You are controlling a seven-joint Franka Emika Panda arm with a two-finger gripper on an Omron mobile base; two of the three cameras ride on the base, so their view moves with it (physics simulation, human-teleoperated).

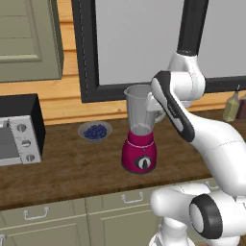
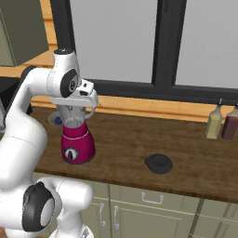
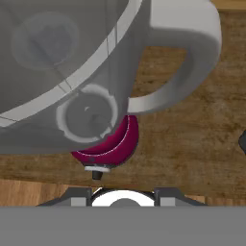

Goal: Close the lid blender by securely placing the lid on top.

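A dark wooden surface (image 2: pixel 186 158) runs over pale drawers beneath a big window. From here the lid (image 2: pixel 158 163) lies flat and alone on it, well to the right of the blender (image 1: pixel 140 129), whose jar stands open. The pincer (image 2: pixel 80 103) hovers just over the jar's handle; I cannot tell how wide it stands. I'd swing across first and take the cap squarely. Beyond, blueberries (image 1: pixel 95 130), two bottles (image 2: pixel 221 122), a toaster oven (image 1: pixel 19 129).

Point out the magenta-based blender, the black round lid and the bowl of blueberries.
Magenta-based blender (image 1: pixel 139 156), left base view, on its base.
Black round lid (image 2: pixel 158 163), right base view, its centre.
Bowl of blueberries (image 1: pixel 94 131), left base view, on the berries.
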